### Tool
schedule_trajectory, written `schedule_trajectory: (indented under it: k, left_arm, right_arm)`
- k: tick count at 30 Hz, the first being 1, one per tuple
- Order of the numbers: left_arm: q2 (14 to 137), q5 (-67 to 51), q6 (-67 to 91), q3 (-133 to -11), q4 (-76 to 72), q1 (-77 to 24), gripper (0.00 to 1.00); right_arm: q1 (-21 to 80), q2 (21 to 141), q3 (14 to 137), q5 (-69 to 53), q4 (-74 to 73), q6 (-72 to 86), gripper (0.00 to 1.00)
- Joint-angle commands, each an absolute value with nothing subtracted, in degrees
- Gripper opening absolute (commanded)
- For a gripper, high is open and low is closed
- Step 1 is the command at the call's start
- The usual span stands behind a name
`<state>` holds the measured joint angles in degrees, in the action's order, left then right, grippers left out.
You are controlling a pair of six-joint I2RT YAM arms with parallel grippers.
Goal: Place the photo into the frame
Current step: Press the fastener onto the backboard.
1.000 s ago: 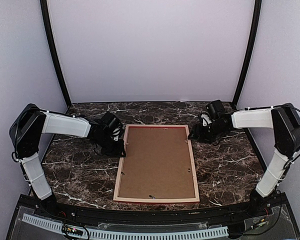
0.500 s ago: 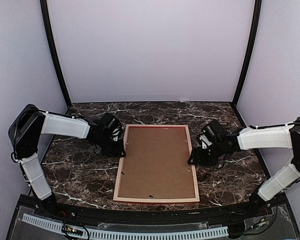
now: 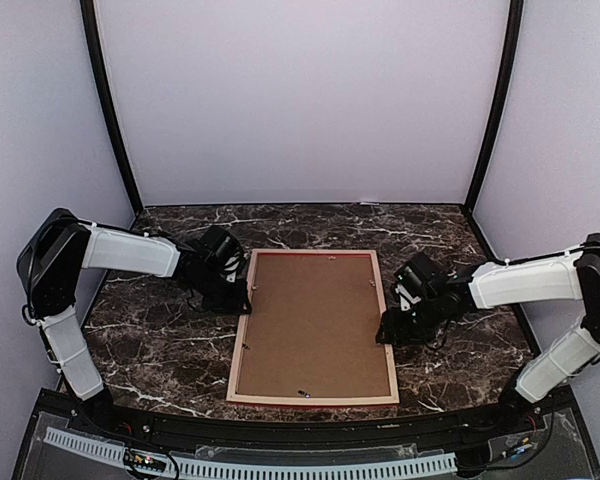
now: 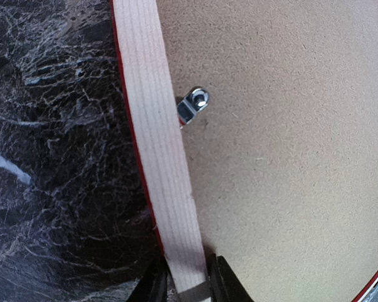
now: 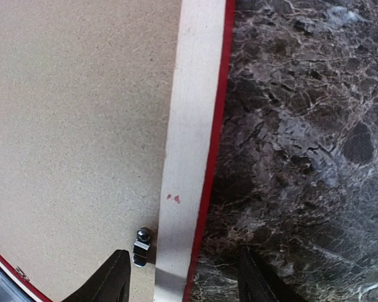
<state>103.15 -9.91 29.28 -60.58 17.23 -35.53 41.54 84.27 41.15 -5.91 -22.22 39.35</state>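
Right hand (image 3: pixel 387 330) is now sitting lower than before, at the right rail of the frame (image 3: pixel 240 350), jaws standing wide open astride it. Left hand (image 3: pixel 247 296) is gripping the left rail. Frame is lying back-up at picture centre on the worktop (image 3: pixel 150 340), board (image 3: pixel 315 320) filling it.

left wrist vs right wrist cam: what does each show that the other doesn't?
Only left wrist: the left gripper closed tight on the frame rail. Only right wrist: the right gripper open wide astride the rail, two small red specks on it. Both: pale rail with red edge, a metal clip, brown backing board, marble table.
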Motion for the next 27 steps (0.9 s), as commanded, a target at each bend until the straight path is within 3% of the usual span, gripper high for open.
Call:
schedule_trajectory:
  k: [1,19,27]
  left_arm:
    - [102.3,-10.37,28.57,-60.18,18.41,-35.77,0.25]
    - [102.85,-10.55,28.04,-59.79,18.68,-35.77,0.25]
    - [102.57,-10.37,27.93,-59.66,18.86,-35.77,0.25]
  right_arm:
    - [42.64,86.42,43.03,-3.92,-21.8,39.08,0.57]
    - [42.98,88.05,42.7,2.12,-24.99,33.77,0.42]
    - [42.98,88.69,43.15,1.68,-24.26,30.76,0.3]
